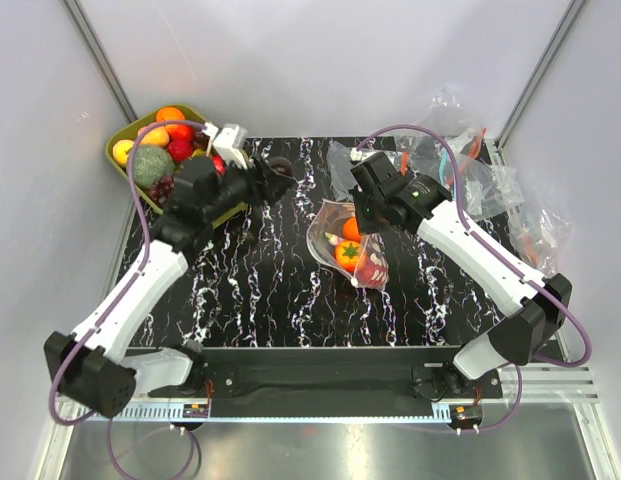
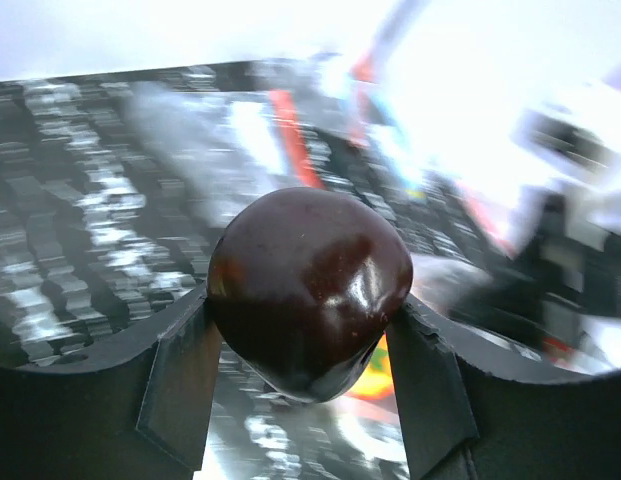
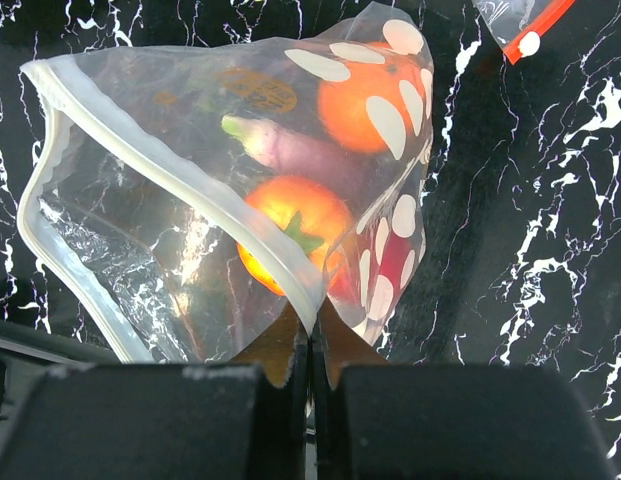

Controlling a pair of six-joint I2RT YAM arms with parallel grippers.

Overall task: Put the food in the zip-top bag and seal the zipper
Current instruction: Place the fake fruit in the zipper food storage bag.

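My left gripper [image 1: 278, 180] is shut on a glossy dark-red fruit [image 2: 310, 280], held above the marbled table between the tub and the bag; its fingers [image 2: 180, 375] press both sides of the fruit. My right gripper [image 3: 312, 345] is shut on the zipper strip [image 3: 190, 185] of the white-dotted clear bag [image 3: 390, 110], holding its mouth open toward the left. Inside the bag lie an orange [image 3: 355, 100], a purple vegetable [image 3: 300, 155], an orange fruit with a green calyx [image 3: 290, 225] and a red piece [image 3: 395, 265]. From the top view the bag [image 1: 330, 225] sits mid-table under the right gripper [image 1: 365, 232].
An olive-green tub [image 1: 125, 140] with several more fruits and a broccoli stands at the back left. A pile of clear undotted bags with orange strips [image 1: 470, 165] lies at the back right. White walls enclose the table.
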